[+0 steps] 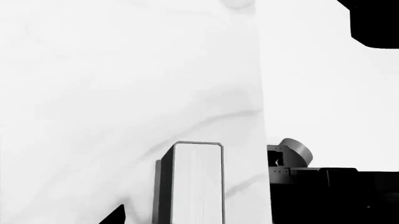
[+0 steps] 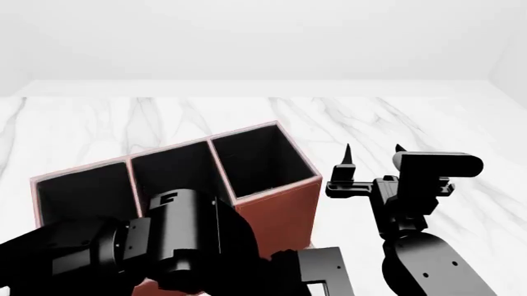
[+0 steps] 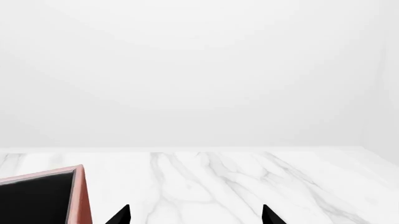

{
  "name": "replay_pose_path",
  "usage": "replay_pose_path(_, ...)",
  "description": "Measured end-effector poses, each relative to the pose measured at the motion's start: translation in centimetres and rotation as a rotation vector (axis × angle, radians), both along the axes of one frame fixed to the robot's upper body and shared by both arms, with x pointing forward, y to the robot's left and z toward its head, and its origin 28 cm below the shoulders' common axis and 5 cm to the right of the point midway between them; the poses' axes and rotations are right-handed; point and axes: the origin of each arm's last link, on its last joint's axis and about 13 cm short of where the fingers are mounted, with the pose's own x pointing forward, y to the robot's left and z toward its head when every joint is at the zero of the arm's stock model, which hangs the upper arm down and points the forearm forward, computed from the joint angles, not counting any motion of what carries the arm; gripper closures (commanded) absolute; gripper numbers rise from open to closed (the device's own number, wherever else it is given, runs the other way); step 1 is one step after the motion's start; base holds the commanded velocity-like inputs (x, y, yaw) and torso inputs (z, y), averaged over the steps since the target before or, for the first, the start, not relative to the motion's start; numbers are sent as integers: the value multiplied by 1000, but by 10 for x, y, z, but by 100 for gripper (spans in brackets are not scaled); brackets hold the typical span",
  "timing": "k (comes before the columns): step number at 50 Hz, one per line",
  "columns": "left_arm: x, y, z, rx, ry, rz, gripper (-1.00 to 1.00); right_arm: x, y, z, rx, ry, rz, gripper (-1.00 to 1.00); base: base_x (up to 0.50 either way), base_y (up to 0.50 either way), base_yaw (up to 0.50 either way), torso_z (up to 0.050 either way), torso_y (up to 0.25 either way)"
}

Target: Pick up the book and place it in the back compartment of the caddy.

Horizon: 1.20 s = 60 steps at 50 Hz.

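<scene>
the book (image 1: 198, 182) lies on the marble table (image 1: 93, 93) just under the left gripper (image 1: 118, 215), page edges showing, long axis running away from the wrist camera. left hand's state: cannot tell; the right gripper (image 2: 372, 150) idles spread beside the caddy (image 2: 280, 203). best to straddle the short width squarely before closing

caddy (image 2: 272, 203): on the surface (image 2: 428, 123), toward its near left part, three compartments in a row
book (image 1: 198, 182): upright on the surface, close to one edge
right gripper (image 2: 372, 149): just right of the caddy's tall end
</scene>
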Motion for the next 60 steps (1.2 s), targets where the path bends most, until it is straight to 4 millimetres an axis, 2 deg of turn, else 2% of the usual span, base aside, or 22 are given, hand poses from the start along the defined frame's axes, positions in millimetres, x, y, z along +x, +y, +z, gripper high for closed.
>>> replay_pose_path(14,-1,-4,-6,6,19,-17,-100,0,-2,-1,3,0,-5,-100,0,0,0,0,0)
replay_pose_path(45,4,-4,-35,48,97,-14,-100,-1,-4,-4,20,0,-11,-100,0,0,0,0,0)
replay_pose_path(46,4,-4,-35,48,99,-13,100,-1,-4,-4,20,0,-11,-100,0,0,0,0,0)
replay_pose_path(60,12,-2,-33,61,-5,36,100,-1,-4,-5,23,1,-10,-100,0,0,0,0,0)
